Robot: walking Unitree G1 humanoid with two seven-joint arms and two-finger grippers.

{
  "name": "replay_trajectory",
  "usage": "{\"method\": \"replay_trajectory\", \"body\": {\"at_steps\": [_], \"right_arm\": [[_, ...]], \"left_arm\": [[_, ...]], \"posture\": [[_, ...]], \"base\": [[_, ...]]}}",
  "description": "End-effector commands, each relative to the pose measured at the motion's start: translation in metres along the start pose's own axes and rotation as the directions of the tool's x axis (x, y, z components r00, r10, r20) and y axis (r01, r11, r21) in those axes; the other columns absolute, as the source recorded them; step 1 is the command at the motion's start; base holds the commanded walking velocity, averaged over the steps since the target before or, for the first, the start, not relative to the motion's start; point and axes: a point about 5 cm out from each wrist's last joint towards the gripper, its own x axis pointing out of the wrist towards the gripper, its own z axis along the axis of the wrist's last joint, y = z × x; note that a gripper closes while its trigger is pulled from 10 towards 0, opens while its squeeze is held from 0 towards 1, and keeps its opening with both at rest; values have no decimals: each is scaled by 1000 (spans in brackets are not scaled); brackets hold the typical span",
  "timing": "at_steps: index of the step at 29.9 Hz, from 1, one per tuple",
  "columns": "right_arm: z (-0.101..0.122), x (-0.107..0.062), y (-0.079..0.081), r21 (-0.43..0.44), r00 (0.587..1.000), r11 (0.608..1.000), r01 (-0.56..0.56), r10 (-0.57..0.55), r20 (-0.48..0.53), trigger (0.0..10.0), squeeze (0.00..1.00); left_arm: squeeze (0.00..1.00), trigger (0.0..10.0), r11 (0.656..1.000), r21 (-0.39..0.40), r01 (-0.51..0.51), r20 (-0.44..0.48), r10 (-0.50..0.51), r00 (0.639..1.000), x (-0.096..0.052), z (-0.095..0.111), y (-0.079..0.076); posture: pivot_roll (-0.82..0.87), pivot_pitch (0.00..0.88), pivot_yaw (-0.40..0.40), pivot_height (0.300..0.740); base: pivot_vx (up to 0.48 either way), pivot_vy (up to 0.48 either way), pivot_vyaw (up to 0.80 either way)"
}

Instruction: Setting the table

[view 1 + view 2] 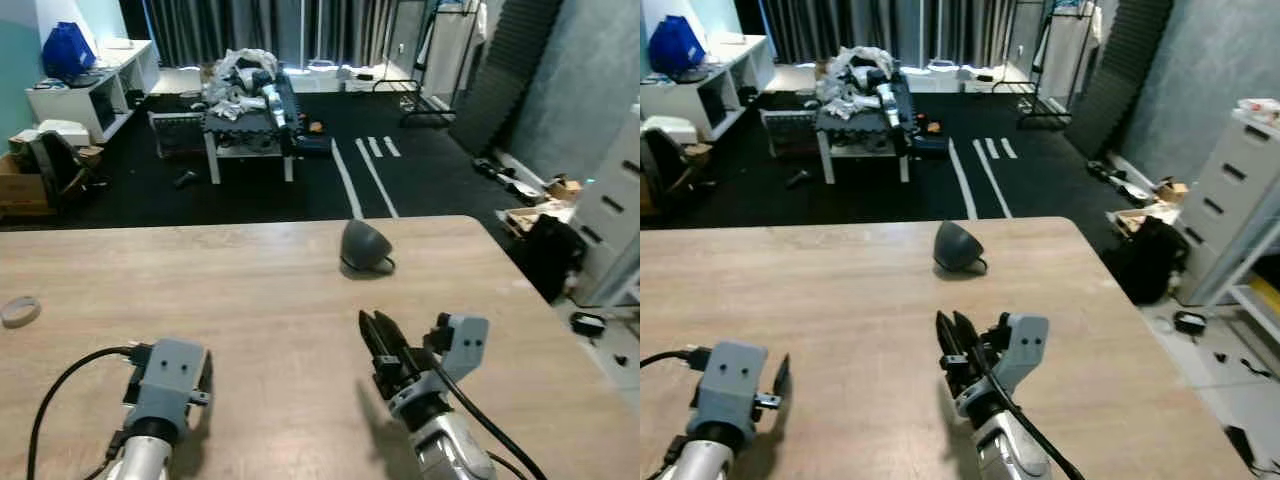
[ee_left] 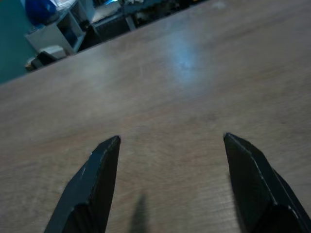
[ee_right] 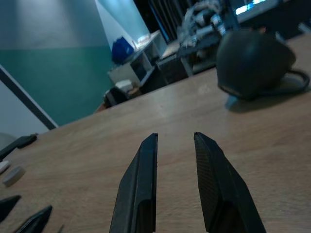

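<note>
Dark cup (image 1: 364, 246) is seen tipped on its side on the wooden table (image 1: 250, 290), upper centre of the frame, well ahead of the right gripper (image 1: 381, 342) with only bare tabletop between them. A roll of tape (image 1: 19, 311) is seen at the table's left edge. Right gripper fingers (image 3: 141, 189) are held nearly closed, a narrow gap left, nothing gripped. Left gripper (image 2: 167, 179), lower left, is spread wide above the tabletop, nothing held.

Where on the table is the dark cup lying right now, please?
In the left eye view the dark cup lies on its side near the wooden table's far edge, ahead of the right gripper.
</note>
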Motion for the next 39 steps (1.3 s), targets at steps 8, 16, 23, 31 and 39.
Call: {"method": "replay_trajectory", "body": {"at_steps": [8,16,23,31,39], "right_arm": [[-3,-4,-1,3,1000,1000,14,-14,-13,10000,0],[-1,2,4,-129,1000,991,-23,20,-25,10000,0],[3,24,-7,-389,996,921,0,-34,-80,10000,0],[16,95,-2,-519,992,852,-62,-5,-128,10000,0],[30,129,-17,-511,980,859,31,-126,-153,10000,0]], "left_arm": [[0,10000,1000,-2,10,-32,-10,999,-4,-7,-1],[0,10000,1000,4,-2,-43,3,999,-5,-8,3],[0,10000,999,-12,-36,-56,36,998,-7,-8,15],[0,10000,999,-4,-35,-24,35,999,-5,3,21],[0,10000,999,21,-26,23,25,999,-7,21,47]], "posture": [[60,147,84,740],[73,151,80,740],[97,164,70,740],[146,202,44,740],[178,236,28,740]], "base": [[0,0,0],[0,0,0],[0,0,0],[0,0,0],[0,0,0]]}}
